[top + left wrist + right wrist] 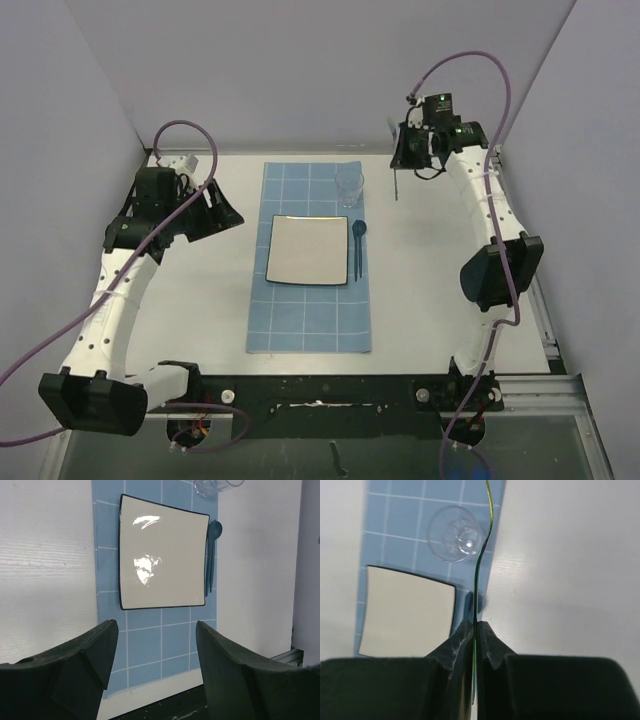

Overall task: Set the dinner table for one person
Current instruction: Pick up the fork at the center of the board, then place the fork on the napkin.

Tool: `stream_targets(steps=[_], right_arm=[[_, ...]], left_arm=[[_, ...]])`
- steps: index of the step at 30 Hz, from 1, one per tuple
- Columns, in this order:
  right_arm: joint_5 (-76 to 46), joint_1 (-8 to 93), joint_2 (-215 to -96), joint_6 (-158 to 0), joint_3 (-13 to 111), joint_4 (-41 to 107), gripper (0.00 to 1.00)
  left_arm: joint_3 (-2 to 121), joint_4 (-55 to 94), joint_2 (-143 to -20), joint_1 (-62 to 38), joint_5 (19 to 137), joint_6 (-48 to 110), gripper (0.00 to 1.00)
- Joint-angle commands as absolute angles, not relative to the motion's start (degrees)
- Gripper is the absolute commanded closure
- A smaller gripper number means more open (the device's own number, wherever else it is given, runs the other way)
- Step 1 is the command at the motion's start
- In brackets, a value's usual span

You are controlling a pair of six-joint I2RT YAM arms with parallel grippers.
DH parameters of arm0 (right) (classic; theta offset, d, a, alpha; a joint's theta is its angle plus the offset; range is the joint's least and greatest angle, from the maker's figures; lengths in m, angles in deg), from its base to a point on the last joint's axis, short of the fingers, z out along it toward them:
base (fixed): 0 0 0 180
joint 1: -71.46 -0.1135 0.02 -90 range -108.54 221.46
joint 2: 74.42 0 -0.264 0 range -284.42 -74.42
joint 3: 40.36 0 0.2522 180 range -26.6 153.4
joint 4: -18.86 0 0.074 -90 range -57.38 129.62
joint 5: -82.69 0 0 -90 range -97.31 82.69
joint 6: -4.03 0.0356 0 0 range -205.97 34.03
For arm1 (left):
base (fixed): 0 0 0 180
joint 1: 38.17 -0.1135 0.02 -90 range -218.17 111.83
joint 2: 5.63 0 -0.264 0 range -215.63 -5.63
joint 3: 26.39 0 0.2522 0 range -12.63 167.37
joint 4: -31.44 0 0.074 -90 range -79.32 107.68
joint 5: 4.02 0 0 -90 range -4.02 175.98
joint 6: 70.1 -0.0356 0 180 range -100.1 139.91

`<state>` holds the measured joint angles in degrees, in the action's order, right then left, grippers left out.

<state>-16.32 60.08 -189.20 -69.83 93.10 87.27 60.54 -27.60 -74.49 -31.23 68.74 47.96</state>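
A: Where's the thin utensil point(480, 555)?
B: Centre of the right wrist view, pinched edge-on in the right hand point(474, 630), over the white tabletop point(430, 280) beside the glass point(349, 185).
A: Handling?
B: Likely light, stiff and slick, so it wants a firm pinch on its flat faces. The left hand point(155, 630) is spread and empty.

mat point(310, 300): blue, white grid lines | plate point(308, 250): cream, thin black rim | spoon point(358, 245): dark blue | glass point(349, 185): see-through | thin stick point(396, 188) at glass's 3 o'clock: dark, green shine | dinner table point(430, 300): white, black rail point(330, 385) at 6 o'clock
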Motion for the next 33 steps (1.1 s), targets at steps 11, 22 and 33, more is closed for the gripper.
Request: stream_targets(steps=[11,22,33], right_arm=[[-54.30,53.90,-160.82,-28.42,58.50,28.27,1.00],[-47.72,42.97,-170.16,0.42,35.33,-31.63,1.00],[-42.47,27.24,-186.51,-5.49,38.78,-35.25,1.00]], left_arm=[[57.83,-29.21,-63.73,-31.89,67.39,49.81,0.38],[57.85,-30.75,-62.06,-31.98,67.76,49.82,0.38],[57.10,-30.60,-62.39,-32.06,67.92,50.47,0.38]])
